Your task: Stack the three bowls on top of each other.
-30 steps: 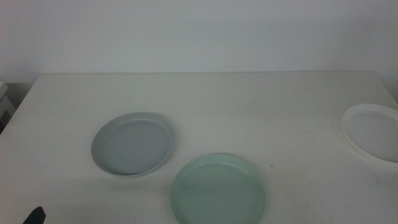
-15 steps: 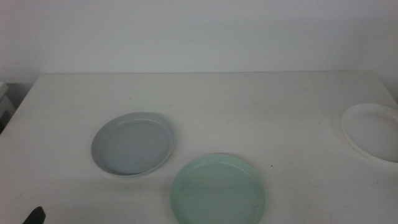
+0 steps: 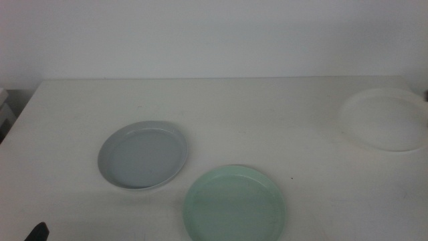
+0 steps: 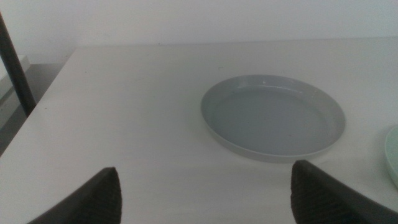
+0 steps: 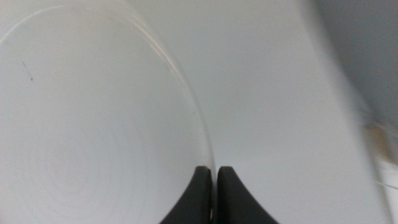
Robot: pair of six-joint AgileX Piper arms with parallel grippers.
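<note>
Your left tool [image 4: 205, 199] shows 2 dark, near-black jaws with a matte finish. Each one is a broad wedge, wide at the base and narrowing to a rounded upper corner. Surfaces look plain: you will find no screws, cables or markings on them.

Your right tool [image 5: 216, 186] also shows 2 black jaws, slimmer in shape, each flaring at the base and curving in to a narrow rounded tip. Finish is smooth with a faint sheen.

In the middle view only a small dark sliver of your left tool [image 3: 37, 232] shows, too small to make out detail.
</note>
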